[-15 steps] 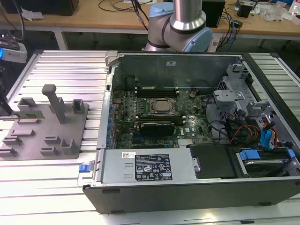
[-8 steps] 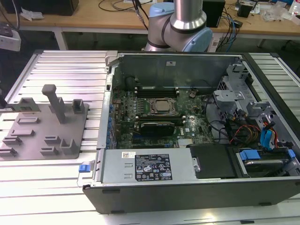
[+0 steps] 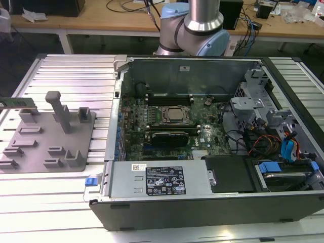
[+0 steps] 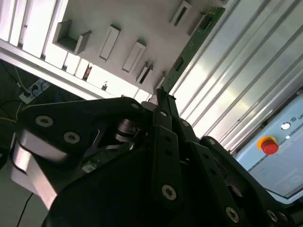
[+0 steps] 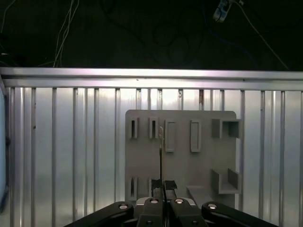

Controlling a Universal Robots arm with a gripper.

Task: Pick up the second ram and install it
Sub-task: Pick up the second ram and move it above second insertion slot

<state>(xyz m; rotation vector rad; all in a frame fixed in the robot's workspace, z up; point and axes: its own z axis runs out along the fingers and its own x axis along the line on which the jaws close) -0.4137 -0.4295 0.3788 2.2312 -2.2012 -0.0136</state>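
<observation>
The second ram [image 4: 191, 45] is a thin green board, and my gripper [image 4: 161, 97] is shut on one end of it. It hangs in the air over the grey holder tray [image 4: 142, 21]. In the first wrist view the ram [image 5: 161, 153] shows edge-on as a thin line rising from the closed fingertips of the gripper [image 5: 162, 185], above the tray [image 5: 203, 165]. In the exterior view the ram [image 3: 17, 104] floats level at the far left edge, above the tray [image 3: 48, 139].
The open computer case [image 3: 182, 68] lies to the exterior view's right of the tray, with the motherboard [image 3: 134, 119], processor [image 3: 173, 115], a black card [image 3: 172, 137] and cables. A ribbed metal table [image 3: 76, 71] carries everything. A red button [image 4: 269, 144] sits beyond the table.
</observation>
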